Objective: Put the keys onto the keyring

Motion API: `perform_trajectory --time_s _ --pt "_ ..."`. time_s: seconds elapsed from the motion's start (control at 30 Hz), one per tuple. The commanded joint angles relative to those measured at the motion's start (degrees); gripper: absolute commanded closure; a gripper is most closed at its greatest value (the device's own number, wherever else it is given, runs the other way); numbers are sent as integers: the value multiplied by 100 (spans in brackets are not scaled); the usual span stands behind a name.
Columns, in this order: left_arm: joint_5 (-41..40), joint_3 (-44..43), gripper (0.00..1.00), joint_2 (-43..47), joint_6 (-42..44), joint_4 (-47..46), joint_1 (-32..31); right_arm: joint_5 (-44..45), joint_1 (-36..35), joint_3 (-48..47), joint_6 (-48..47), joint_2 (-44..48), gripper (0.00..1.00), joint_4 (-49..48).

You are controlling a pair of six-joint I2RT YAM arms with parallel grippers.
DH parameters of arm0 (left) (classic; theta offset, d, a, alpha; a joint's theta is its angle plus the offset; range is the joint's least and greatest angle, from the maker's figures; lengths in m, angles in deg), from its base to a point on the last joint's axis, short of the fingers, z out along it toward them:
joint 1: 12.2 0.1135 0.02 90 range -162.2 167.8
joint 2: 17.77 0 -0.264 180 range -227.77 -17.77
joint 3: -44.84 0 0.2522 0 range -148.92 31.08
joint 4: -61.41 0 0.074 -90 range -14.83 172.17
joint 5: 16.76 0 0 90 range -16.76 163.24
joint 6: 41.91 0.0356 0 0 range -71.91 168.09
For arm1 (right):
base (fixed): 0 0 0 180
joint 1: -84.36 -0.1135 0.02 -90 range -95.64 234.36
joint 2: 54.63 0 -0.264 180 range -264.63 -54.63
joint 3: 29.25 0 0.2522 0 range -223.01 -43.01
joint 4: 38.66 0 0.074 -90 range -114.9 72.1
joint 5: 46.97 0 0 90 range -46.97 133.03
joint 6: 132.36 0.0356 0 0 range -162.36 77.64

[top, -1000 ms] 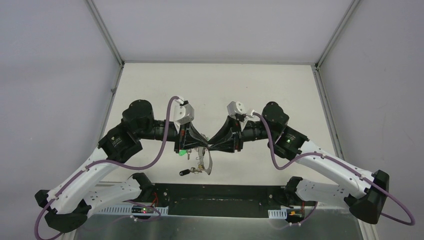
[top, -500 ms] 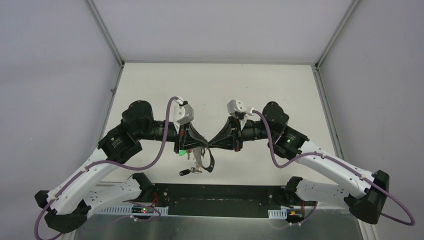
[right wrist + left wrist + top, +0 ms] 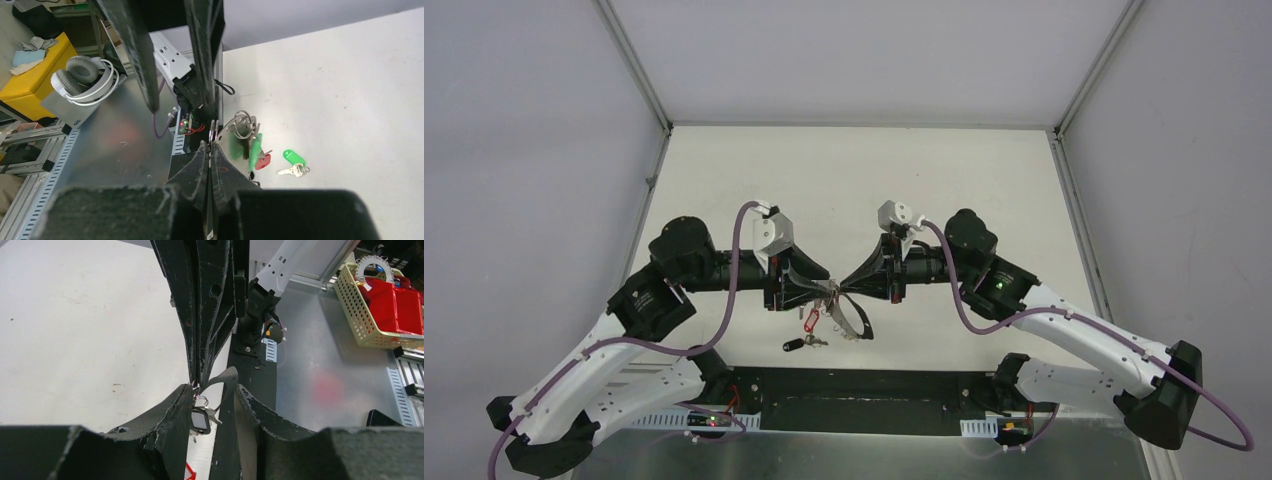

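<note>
Grey ring (image 3: pixel 860 326) now hangs from R gripper (image 3: pixel 208 144) alone. R's fingers are pressed tight together w/ the wire pinched at the tips, above the table (image 3: pixel 844 170) near its front edge. A sec ago R was part open; it has since clamped.

L gripper (image 3: pixel 214 392) did the opposite. It was closed right up against R; now its fingers stand apart w/ nothing held, and L arm has barely moved, still right beside R. Ring has swung out toward R's side. What hangs from it blurs in R wrist view, so prob in motion. Red cap (image 3: pixel 807 320) dangles below.

Reads as a handover: R takes the ring, L is freed.

Black key (image 3: pixel 200 420) hangs just under R's tips, btwn L's open fingers, touching neither as far as I can tell. It looks threaded on the ring, but the loop is too small to confirm. Green key (image 3: pixel 293 157) lies loose on the table, apart from the ring.

Judged approx halfway: several keys on, at least two left. Next for L is prob to close on the ring. Green key lies flat and thin, so a hard pinch. Risk: a swaying ring makes threading fiddly.
</note>
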Motion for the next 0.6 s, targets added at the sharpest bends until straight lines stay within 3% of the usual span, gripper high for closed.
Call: perform_trajectory --time_s 0.0,0.33,0.57 --pt "-483 62 62 244 121 -73 -69 278 -4 21 54 140 100 -157" --pt "-519 242 60 223 362 90 -67 254 10 86 -77 161 100 5" --pt "-459 425 56 151 1175 107 -67 51 21 69 -118 151 100 23"
